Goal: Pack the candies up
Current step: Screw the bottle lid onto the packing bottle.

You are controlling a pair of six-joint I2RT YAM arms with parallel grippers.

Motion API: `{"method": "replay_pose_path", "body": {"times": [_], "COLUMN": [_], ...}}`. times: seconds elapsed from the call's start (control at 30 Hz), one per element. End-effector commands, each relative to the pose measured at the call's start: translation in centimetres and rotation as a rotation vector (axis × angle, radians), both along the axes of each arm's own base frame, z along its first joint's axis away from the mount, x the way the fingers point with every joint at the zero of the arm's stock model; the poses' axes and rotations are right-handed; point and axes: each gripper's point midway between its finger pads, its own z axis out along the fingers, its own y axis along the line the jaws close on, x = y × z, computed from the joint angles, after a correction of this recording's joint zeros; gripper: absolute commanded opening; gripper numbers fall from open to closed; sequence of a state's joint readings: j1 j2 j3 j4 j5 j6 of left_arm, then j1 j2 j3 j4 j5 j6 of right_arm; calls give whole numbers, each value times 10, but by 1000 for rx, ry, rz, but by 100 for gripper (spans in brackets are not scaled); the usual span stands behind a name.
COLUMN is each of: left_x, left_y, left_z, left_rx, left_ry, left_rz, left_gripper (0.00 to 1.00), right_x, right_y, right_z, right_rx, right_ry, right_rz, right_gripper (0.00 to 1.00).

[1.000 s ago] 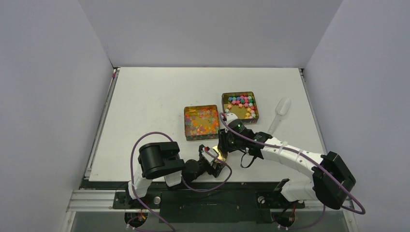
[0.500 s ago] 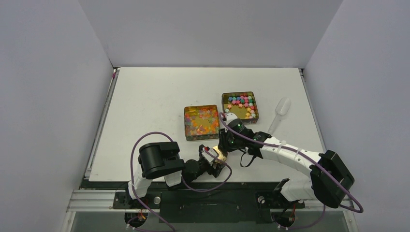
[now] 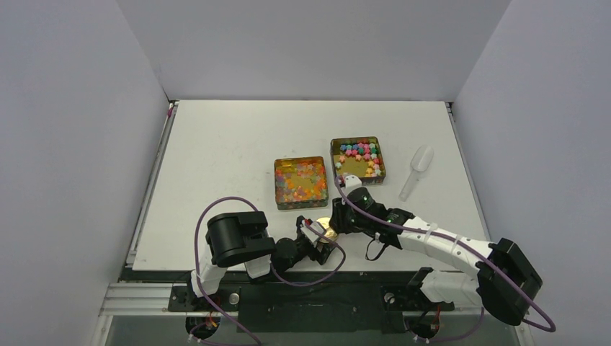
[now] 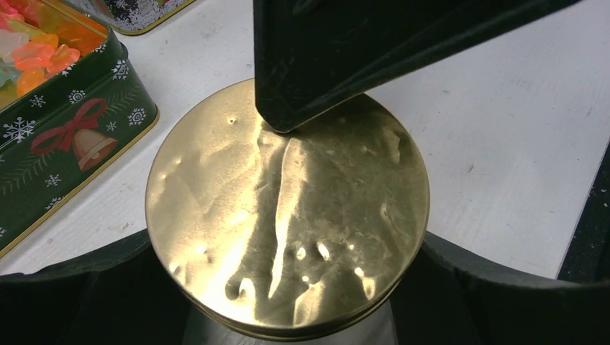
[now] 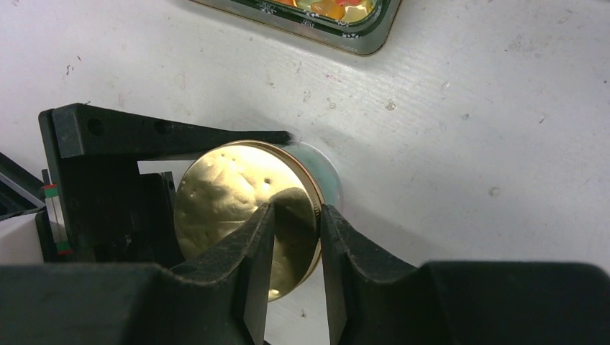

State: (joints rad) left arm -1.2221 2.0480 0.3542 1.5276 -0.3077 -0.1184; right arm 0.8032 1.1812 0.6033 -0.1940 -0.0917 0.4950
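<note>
The candies fill two tins: glossy orange and red ones (image 3: 300,180) in the left tin, opaque blue, green, pink and yellow ones (image 3: 358,153) in the right tin. Some glossy ones show in the left wrist view (image 4: 36,50). My left gripper (image 3: 319,238) (image 4: 288,287) is shut on the small clear jar (image 5: 327,176), which wears the gold lid (image 3: 325,229) (image 4: 288,215). My right gripper (image 3: 336,220) (image 5: 296,212) has its jaws nearly closed astride the lid's rim (image 5: 313,208), one finger (image 4: 360,50) resting on the lid's face.
The decorated green tin (image 4: 65,136) stands just beyond the jar. A white plastic scoop (image 3: 416,170) lies right of the right tin (image 3: 380,162). The table's near edge (image 3: 403,270) runs close behind both grippers.
My right arm has shifted slightly to the right, its gripper still at the lid. The left gripper and the jar have stayed in place.
</note>
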Motion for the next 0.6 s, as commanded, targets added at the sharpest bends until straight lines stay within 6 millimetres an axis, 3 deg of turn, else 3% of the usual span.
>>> {"method": "replay_pose_path", "body": {"times": [0.0,0.57], "left_x": [-4,-4], "left_y": [-3,-2], "left_z": [5,3], "left_rx": [-71,-68], "left_ry": [7,8], "left_rz": [-13,-10], "left_gripper": [30,30], "right_x": [-29,-68], "right_y": [0,4], "right_z": [-10,-5], "right_rx": [-2,90], "right_ry": [64,70], "right_rz": [34,6], "right_gripper": [25,25]}}
